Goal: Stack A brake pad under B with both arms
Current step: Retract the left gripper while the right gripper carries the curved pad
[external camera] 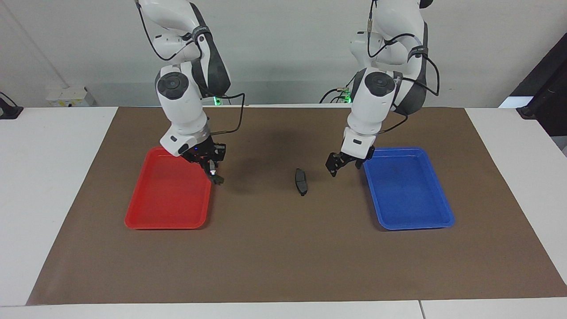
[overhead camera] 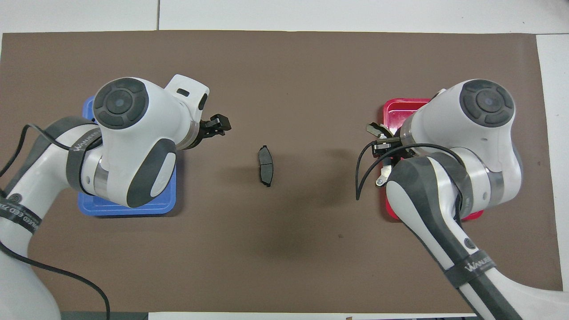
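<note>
The A brake pad (external camera: 301,181), short, flat and dark, lies alone on the brown mat midway between the two trays; it also shows in the overhead view (overhead camera: 265,166). My right gripper (external camera: 211,169) hangs over the red tray's edge toward the mat's middle, shut on B (external camera: 217,179), the long curved brake shoe. In the overhead view B's dark tip (overhead camera: 372,129) and a silver tip stick out on either side of the right gripper (overhead camera: 378,146). My left gripper (external camera: 335,165) is open and empty, high over the mat between the pad and the blue tray, seen also from overhead (overhead camera: 218,125).
A red tray (external camera: 168,195) lies at the right arm's end, empty. A blue tray (external camera: 407,190) lies at the left arm's end, empty. The brown mat (external camera: 283,257) covers the table between white borders.
</note>
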`<move>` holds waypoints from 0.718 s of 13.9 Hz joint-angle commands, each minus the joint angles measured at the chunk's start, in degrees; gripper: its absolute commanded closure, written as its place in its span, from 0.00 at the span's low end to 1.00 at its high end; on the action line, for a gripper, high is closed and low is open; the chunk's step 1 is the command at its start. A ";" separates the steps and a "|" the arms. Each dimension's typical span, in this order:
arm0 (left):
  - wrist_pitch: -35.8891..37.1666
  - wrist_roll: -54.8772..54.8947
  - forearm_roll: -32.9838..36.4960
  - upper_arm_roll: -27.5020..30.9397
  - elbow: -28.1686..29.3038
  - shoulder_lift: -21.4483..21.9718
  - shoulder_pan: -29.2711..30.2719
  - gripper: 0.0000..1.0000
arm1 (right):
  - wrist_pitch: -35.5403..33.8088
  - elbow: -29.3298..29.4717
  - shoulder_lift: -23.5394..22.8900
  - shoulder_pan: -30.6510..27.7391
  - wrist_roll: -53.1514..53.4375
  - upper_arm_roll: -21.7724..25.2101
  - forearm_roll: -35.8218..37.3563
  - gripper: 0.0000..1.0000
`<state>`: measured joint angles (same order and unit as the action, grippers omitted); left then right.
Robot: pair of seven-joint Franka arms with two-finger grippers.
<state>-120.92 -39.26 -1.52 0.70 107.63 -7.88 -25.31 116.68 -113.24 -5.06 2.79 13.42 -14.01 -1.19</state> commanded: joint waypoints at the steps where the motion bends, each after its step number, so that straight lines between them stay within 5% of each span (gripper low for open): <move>1: 4.52 10.72 -0.68 -0.18 0.65 3.03 5.07 0.00 | 0.21 3.72 -2.40 -0.25 2.92 -4.69 -0.65 1.00; 10: 22.89 42.49 -0.15 -0.09 -3.63 11.13 24.76 0.00 | 1.78 21.13 -21.21 14.78 14.35 -4.80 7.96 1.00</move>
<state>-102.81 -0.11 -1.53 1.19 107.07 2.67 -2.56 117.88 -97.07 -21.56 16.16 26.08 -18.52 4.65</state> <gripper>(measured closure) 0.000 0.573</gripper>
